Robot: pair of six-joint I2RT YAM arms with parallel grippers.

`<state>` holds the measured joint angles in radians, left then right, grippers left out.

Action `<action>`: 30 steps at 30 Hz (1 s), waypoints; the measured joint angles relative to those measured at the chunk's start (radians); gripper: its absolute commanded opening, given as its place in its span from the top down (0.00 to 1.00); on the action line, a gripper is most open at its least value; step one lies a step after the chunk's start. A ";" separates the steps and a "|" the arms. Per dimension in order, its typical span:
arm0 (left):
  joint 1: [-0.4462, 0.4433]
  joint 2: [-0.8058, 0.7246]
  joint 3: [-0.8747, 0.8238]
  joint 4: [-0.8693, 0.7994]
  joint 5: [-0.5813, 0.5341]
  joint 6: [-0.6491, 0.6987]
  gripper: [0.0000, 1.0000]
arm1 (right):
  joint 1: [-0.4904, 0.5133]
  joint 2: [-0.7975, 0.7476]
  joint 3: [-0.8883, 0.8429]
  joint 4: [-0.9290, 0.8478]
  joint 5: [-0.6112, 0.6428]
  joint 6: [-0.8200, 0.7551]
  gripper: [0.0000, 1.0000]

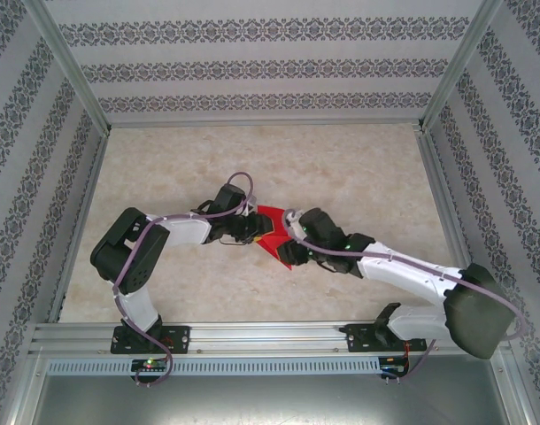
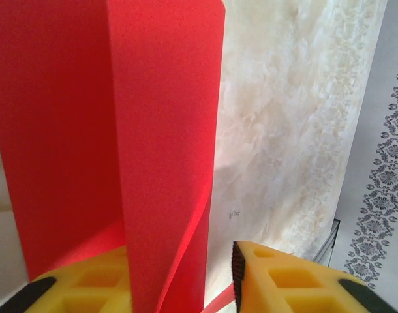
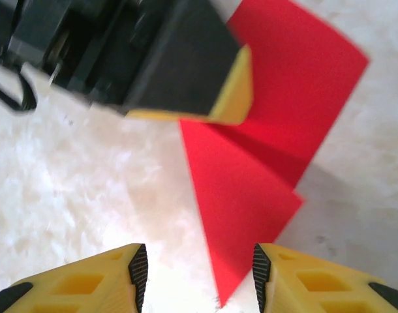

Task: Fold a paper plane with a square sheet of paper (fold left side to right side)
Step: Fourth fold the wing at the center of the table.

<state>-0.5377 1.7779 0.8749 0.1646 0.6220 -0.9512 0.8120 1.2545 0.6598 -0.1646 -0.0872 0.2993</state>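
A: Surface, room?
B: Pale marbled table (image 1: 341, 168), patterned walls (image 1: 270, 62) around.
A: Grippers?
B: The left gripper (image 2: 183, 280) is part open, red paper (image 2: 121, 130) upright between its fingers (image 2: 81, 287), against one, clear of the other. The right gripper (image 3: 196, 270) is open, empty, above the paper's tip, mid-table.

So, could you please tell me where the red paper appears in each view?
Top external: paper at the middle of the table.
Left wrist: paper across the left half, top to bottom.
Right wrist: paper from upper right down to bottom centre.
Shared landmark: the marbled table under it.
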 measured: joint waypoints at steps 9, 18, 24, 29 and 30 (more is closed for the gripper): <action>0.000 0.000 0.029 -0.016 0.003 -0.009 0.76 | 0.082 0.190 0.000 0.055 0.146 0.019 0.54; 0.000 0.000 0.046 -0.034 0.003 -0.019 0.73 | 0.090 0.254 0.021 0.081 0.211 0.019 0.57; 0.000 0.000 0.053 -0.045 0.003 -0.023 0.72 | 0.103 0.287 0.036 0.089 0.227 0.019 0.62; 0.000 0.000 0.054 -0.054 0.003 -0.023 0.70 | 0.103 0.303 0.041 0.092 0.237 0.019 0.70; 0.000 0.000 0.055 -0.056 0.003 -0.023 0.69 | 0.103 0.305 0.042 0.091 0.240 0.020 0.72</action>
<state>-0.5377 1.7775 0.9298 0.1085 0.6247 -0.9737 0.9146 1.5597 0.7017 -0.0734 0.1528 0.3191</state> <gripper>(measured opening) 0.299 0.305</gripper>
